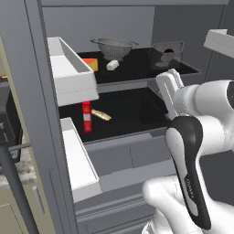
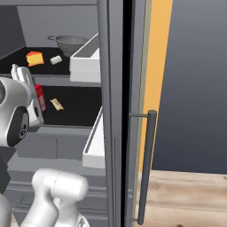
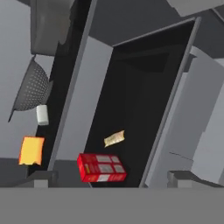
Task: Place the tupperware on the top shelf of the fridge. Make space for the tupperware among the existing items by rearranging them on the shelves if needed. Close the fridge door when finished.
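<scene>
You are looking into the fridge [image 1: 137, 151] with both doors swung wide, and the tupperware [image 1: 167, 51] already sits on the top shelf [image 1: 137, 68], at about 2 o'clock from the shelf's middle in the left base view, just beside a dark rounded shape that could be the grey bowl, though that is too murky to call. The steel mesh colander [image 1: 114, 47] stands toward the back at 12 o'clock, with the small white block [image 1: 112, 65] just in front of it and the orange cheese wedge [image 1: 92, 63] off at 9 o'clock. On the lower shelf [image 1: 132, 107] the red box [image 1: 87, 116] stands near the front left and the tan stick-shaped piece [image 1: 101, 114] lies just beside it. In the hand view the gripper [image 3: 111, 178] shows two fingertips set well apart with nothing between them, so it is empty. You can judge the placing step as done and no rearranging looks needed; what is left is to draw the arm clear of the opening and swing the doors closed, which has not begun.
</scene>
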